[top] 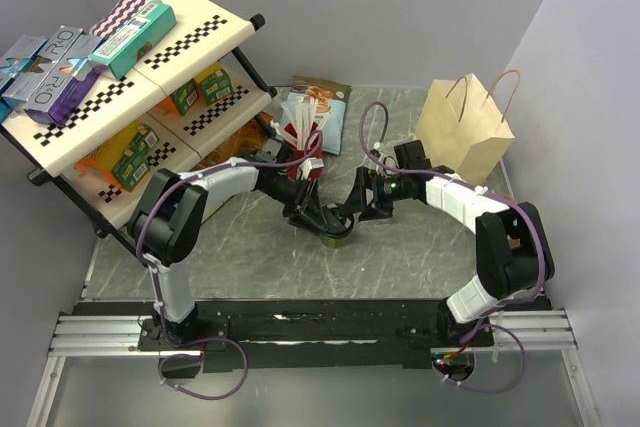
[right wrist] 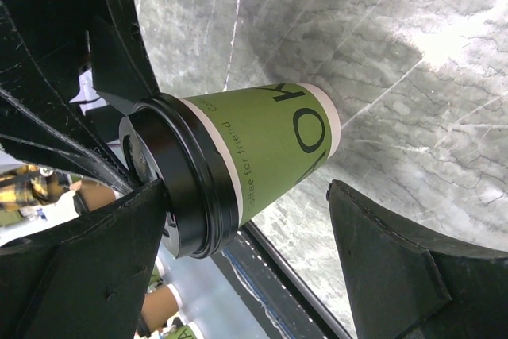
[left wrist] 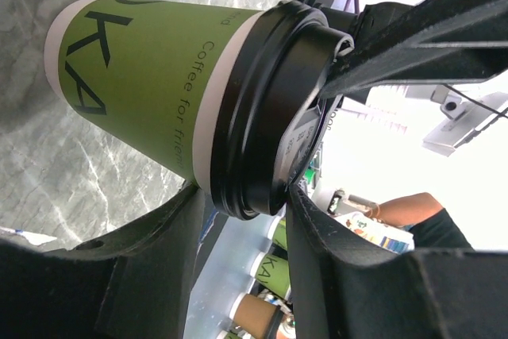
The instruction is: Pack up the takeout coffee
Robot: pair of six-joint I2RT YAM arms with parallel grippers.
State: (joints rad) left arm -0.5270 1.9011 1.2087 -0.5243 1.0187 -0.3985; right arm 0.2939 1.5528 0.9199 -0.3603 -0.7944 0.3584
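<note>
The takeout coffee (top: 337,237), a green paper cup (left wrist: 151,93) with a black lid (left wrist: 270,109), is at the middle of the table between both arms. My left gripper (top: 322,219) is over it. In the left wrist view its jaws (left wrist: 248,200) press the lid rim from both sides, so it is shut on the cup. My right gripper (top: 365,205) comes in from the right and stands open around the cup (right wrist: 270,140). One finger (right wrist: 95,267) rests by the lid and the other finger (right wrist: 413,275) is well off the cup wall. Whether the cup's base touches the table is unclear.
A brown paper bag (top: 465,127) stands open at the back right. A red cup with white stirrers (top: 308,137) and a snack packet (top: 322,97) are just behind the left gripper. A tilted shelf rack (top: 190,42) with boxes fills the back left.
</note>
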